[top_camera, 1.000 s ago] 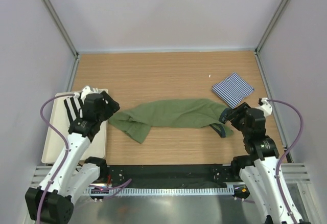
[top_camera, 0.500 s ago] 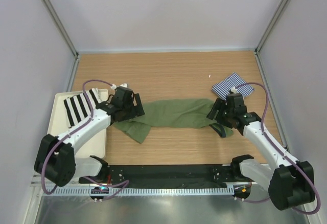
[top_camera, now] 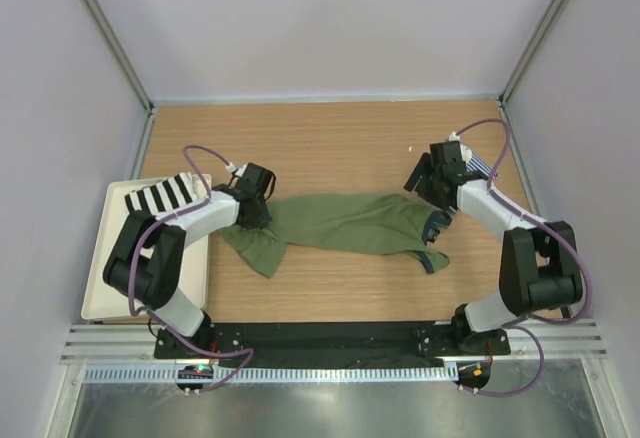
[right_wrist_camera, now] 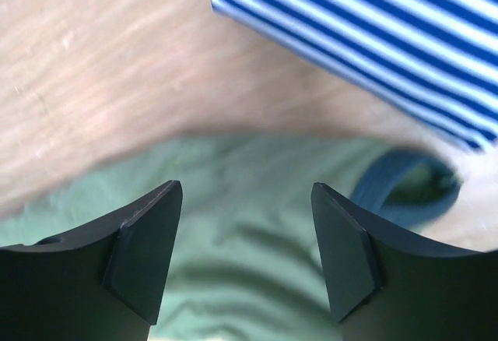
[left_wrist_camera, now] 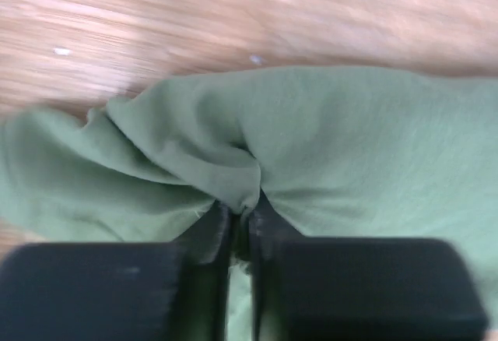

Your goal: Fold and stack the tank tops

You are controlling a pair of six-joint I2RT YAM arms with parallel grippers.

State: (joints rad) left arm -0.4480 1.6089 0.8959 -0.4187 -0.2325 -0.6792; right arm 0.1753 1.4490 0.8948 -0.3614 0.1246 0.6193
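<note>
both arms have come down since a second ago, each now at one end of the olive tank top (top_camera: 340, 223). the top lies stretched crosswise and rumpled mid-table (top_camera: 320, 138), not yet folded. the left gripper (left_wrist_camera: 243, 216) is at its left end, fingers nearly pressed together and pinching a small pucker of green cloth. the right gripper (right_wrist_camera: 245, 201) hangs over the right end with fingers spread wide and nothing between them; we can't tell if the tips touch the cloth. the striped tank top (right_wrist_camera: 373, 37) sits folded just beside that end, toward the far right, partly hidden under the right arm in the top view.

risks, as we judge them: the left pinch holds only a thin ridge, so it could slip out or lift one layer once pulled. the right fingers could close on the navy trim loop alone, or snag the striped top's corner, giving a skewed fold or dragging the finished piece.
</note>
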